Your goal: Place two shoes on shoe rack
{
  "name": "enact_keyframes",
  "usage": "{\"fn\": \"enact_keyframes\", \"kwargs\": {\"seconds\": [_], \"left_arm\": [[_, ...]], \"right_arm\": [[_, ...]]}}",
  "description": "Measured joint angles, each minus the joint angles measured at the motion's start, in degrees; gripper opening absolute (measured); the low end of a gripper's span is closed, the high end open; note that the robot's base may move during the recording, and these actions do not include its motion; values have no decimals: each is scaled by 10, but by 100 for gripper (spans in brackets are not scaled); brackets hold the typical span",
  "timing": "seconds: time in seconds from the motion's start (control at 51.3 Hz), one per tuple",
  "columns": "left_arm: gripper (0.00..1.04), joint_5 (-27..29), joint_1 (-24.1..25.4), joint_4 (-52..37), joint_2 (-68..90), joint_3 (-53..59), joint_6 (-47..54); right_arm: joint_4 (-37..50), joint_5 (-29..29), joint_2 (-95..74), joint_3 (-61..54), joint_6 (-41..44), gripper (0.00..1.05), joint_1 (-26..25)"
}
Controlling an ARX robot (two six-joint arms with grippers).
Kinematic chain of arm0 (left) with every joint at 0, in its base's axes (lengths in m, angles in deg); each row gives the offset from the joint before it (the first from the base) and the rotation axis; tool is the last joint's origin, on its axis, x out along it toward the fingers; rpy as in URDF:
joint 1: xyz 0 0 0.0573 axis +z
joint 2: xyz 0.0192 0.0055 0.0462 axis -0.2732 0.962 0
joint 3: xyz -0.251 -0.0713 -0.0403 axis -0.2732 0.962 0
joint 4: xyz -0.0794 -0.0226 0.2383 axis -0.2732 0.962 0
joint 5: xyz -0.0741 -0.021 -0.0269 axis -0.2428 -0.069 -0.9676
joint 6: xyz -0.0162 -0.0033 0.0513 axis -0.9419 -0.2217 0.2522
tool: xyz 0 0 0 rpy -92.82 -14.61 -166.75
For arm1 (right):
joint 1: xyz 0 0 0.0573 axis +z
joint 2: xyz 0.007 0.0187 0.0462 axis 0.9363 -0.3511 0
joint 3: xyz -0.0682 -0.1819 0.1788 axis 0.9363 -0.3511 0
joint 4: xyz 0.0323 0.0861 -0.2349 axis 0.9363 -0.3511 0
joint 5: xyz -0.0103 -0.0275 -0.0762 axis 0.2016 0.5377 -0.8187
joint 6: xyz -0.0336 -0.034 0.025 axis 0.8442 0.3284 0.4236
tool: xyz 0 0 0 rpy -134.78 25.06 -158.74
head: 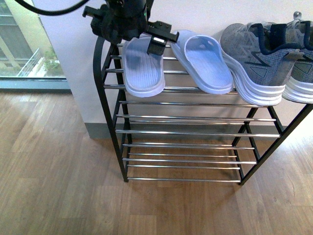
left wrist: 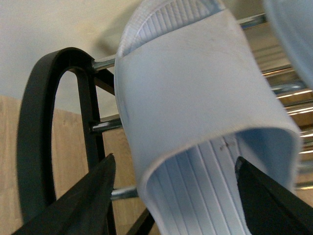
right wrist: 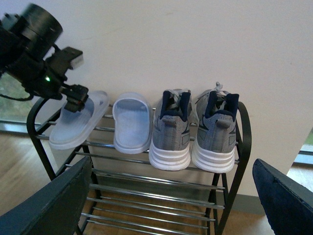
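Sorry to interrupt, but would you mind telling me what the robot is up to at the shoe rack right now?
The left tool is at the left slipper on the top tier of the shoe rack, its fingers open on either side of the slipper's strap. A second slipper lies beside it, and both grey sneakers already sit on the same tier. The right tool is open and back from the rack, holding nothing.

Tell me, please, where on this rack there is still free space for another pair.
The top tier of the shoe rack is crowded: two slippers, then the two shoes. The three lower tiers are bare.
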Motion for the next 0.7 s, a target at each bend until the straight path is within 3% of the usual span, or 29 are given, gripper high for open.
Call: {"fn": "enact_keyframes", "kwargs": {"seconds": [0.117, 0.351, 0.488, 0.546, 0.702], "left_arm": [[96, -12, -10, -53, -98, 84, -11], [95, 71, -39, -256, -359, 322, 40], [95, 172, -45, -432, -479, 484, 142], [86, 159, -36, -501, -546, 570, 126], [56, 92, 20, -553, -661, 727, 44]], "right_arm": [[0, 0, 0, 0, 0, 95, 0], [0, 0, 0, 0, 0, 95, 0], [0, 0, 0, 0, 0, 95, 0], [0, 0, 0, 0, 0, 95, 0], [0, 0, 0, 0, 0, 95, 0]]}}
